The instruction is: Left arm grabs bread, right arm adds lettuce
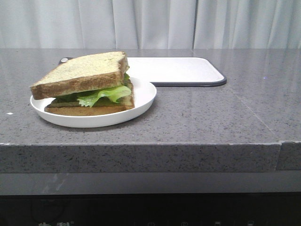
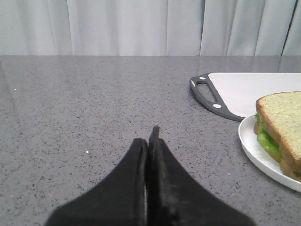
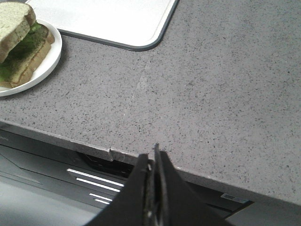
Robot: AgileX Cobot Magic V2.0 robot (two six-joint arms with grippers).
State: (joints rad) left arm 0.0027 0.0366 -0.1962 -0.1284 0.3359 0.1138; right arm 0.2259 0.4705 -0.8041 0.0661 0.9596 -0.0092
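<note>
A thick bread (image 1: pixel 84 73) slice with a speckled face and brown crust leans tilted on top of a green ruffled lettuce (image 1: pixel 106 95) leaf and a lower slice, all on a white plate (image 1: pixel 141 104). The same bread (image 2: pixel 284 125) and lettuce (image 2: pixel 267 141) show at the edge of the left wrist view, and the bread (image 3: pixel 13 23) at the corner of the right wrist view. My left gripper (image 2: pixel 149 141) is shut and empty over bare counter, well apart from the plate (image 2: pixel 256 150). My right gripper (image 3: pixel 153 160) is shut and empty at the counter's front edge.
A white cutting board (image 1: pixel 178 70) with a dark rim and handle (image 2: pixel 207 94) lies behind the plate. The grey speckled counter (image 1: pixel 211 122) ends in a front edge (image 3: pixel 70 143). Pale curtains hang behind.
</note>
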